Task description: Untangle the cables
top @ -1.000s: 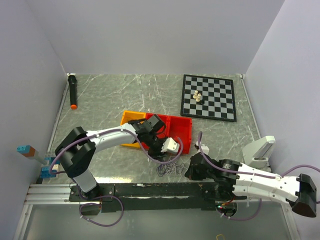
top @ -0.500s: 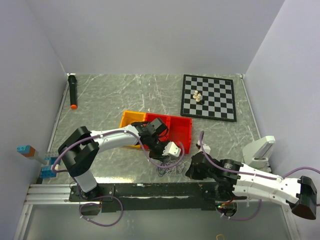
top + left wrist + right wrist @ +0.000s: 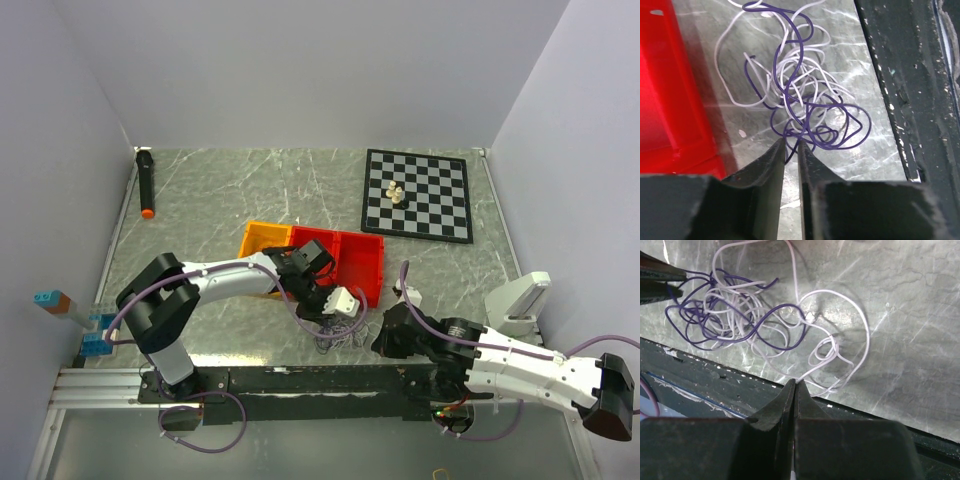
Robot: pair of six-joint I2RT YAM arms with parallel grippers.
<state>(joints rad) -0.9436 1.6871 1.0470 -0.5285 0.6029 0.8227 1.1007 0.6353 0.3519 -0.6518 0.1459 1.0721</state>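
Observation:
The cables [image 3: 340, 335] lie as a small clump of thin white and dark purple wires on the marble table, just in front of the red bins; no orange-red wire shows. My left gripper [image 3: 335, 318] is low at the clump's left edge. In the left wrist view the clump [image 3: 800, 100] lies just ahead of the left gripper [image 3: 791, 144], whose jaws stand a narrow gap apart with a purple wire end between the tips. My right gripper [image 3: 378, 340] sits at the clump's right side. In the right wrist view it [image 3: 795, 382] is shut on a white cable [image 3: 867, 335].
Red bins [image 3: 355, 255] and an orange bin [image 3: 262, 240] stand right behind the clump. A black rail [image 3: 300, 378] runs along the near table edge, close to the wires. A chessboard [image 3: 418, 195] with pieces lies far right. A black marker [image 3: 146, 183] lies far left.
My left gripper has moved only slightly lower at the clump's left edge. The right arm has barely moved.

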